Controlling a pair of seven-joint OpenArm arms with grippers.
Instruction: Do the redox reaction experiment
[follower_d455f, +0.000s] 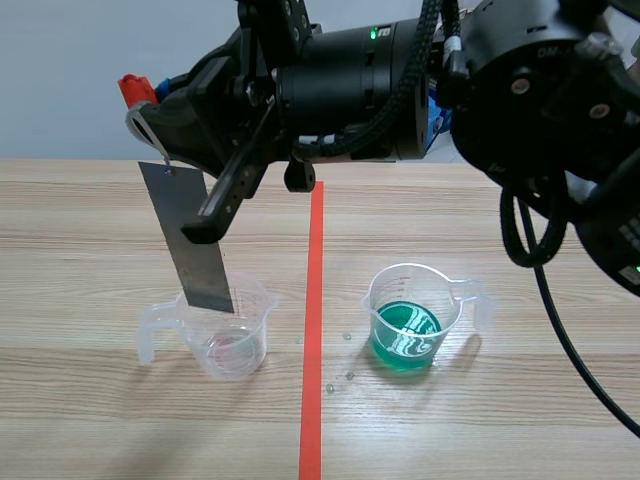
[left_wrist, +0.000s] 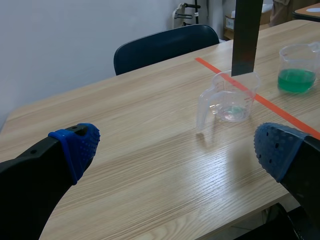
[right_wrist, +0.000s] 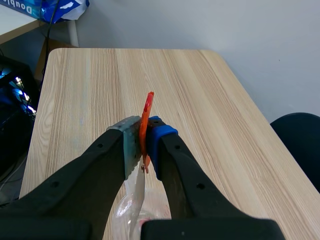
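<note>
Clamping my right gripper (right_wrist: 145, 146) tight on a thin orange-red clip (right_wrist: 146, 112), I held a flat, dull grey metal strip (follower_d455f: 195, 240) hanging down from it, with a small hole near its top. Its lower end sat at the mouth of a clear plastic measuring cup (follower_d455f: 228, 340) left of the tape line (follower_d455f: 313, 300), faintly pink at the bottom. Right of the line stood a second cup (follower_d455f: 415, 295) of green liquid (follower_d455f: 400, 345); its white printed marks were too small to read. My left gripper (left_wrist: 177, 147) gaped wide apart, its blue dotted pads (left_wrist: 82, 145) over the wood-grain table (left_wrist: 150, 165).
</note>
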